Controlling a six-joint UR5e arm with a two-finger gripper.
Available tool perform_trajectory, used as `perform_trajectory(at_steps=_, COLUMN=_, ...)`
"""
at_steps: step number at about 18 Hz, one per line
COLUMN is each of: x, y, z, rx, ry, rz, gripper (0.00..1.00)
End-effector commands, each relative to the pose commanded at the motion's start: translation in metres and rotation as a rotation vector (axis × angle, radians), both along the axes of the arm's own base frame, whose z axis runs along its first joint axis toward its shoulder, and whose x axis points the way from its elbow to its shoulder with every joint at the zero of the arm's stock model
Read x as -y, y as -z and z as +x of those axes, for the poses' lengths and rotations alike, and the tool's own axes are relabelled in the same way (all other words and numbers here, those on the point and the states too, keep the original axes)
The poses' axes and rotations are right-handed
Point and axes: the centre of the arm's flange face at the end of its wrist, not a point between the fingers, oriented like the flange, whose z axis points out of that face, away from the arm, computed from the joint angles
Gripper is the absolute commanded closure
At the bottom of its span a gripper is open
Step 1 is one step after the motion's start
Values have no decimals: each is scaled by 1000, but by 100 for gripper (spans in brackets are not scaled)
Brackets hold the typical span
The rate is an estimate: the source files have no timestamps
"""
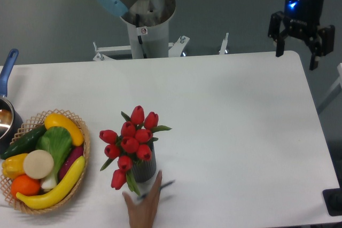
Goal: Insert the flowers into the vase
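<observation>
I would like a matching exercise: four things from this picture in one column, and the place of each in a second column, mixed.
Things:
1. flowers
2. pincer
3. wicker basket
4. human hand

Places:
A. at the bottom edge, just in front of the vase
B. upper right, open, above the table's far right corner
C. standing in the vase
D. at the left of the table, full of toy fruit and vegetables

Pairs: 1-C, 2-B, 3-D, 4-A

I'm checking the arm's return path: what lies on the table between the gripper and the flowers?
Nothing: in the camera view, only bare white table lies between the open gripper at the far right corner and the flowers standing in the vase.
</observation>
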Motion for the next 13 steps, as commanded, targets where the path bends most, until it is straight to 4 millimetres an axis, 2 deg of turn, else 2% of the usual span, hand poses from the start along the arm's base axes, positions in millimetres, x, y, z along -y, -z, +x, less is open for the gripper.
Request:
perform_trajectory(at_steps=6, x=5, y=0, z=-6, rx=3, ry=-2, rz=39, gripper=0)
perform_trajectory(at_steps=13, x=6, y=18, z=-6, rx=44, ry=6, rz=86, gripper=0)
